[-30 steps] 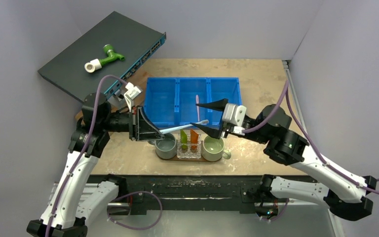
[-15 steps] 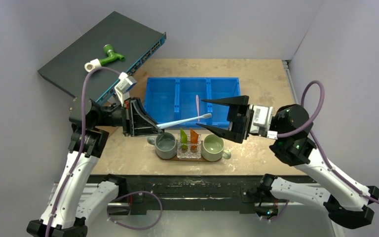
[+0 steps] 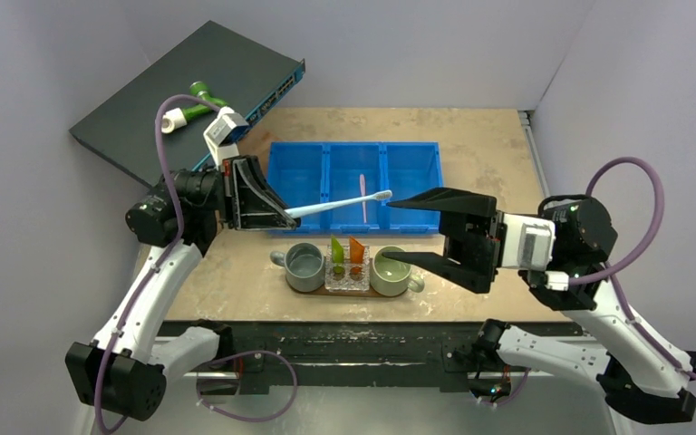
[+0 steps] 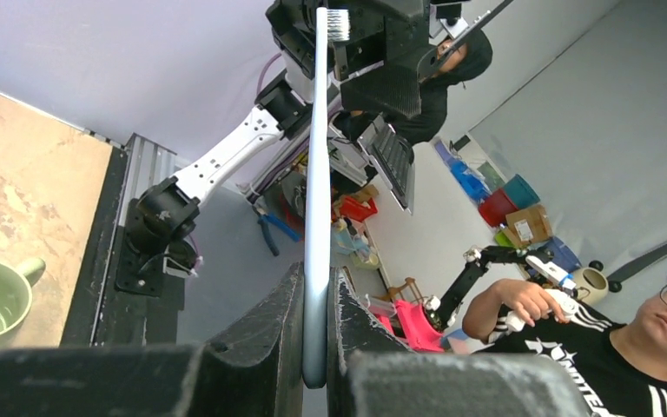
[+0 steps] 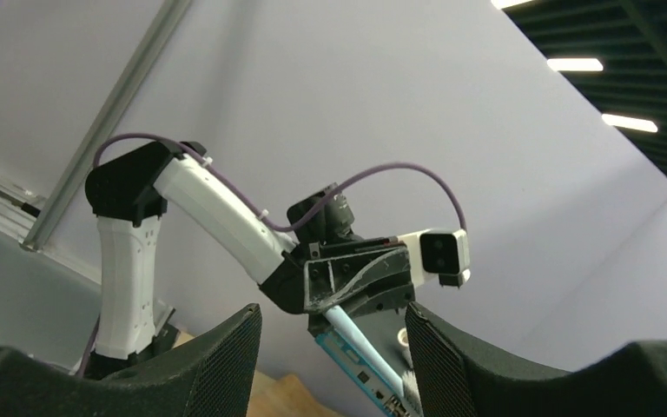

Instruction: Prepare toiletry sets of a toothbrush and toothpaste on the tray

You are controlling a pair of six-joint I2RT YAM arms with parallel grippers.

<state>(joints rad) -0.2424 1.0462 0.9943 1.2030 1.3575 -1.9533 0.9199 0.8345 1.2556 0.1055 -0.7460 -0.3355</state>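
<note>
Grip on the pale blue-white toothbrush [image 3: 335, 205] comes from the left gripper [image 3: 281, 217], which pinches the handle's end. The brush lies nearly level in the air, bristle head toward 3 o'clock, above the near wall of the blue bin [image 3: 353, 145]. The right gripper [image 3: 382, 230] is spread wide and holds nothing; its 12 o'clock finger tip is just beside the bristles, and the other is over the green mug [image 3: 390, 270]. The pink toothbrush [image 3: 362, 195] lies in the bin's middle compartment.

The tray [image 3: 326, 292] sits at 6 o'clock of the bin, close to the near edge of the table [image 3: 480, 145]. It carries a grey mug [image 3: 305, 265], the green mug and, between them, a clear holder [image 3: 347, 276] with the lime-green tube [image 3: 336, 251] and orange tube [image 3: 356, 249] upright. Bare tabletop runs from 3 o'clock of the bin up to the wall, and in a strip between bin and tray. A dark network switch [image 3: 172, 91] lies across the 10 o'clock corner.
</note>
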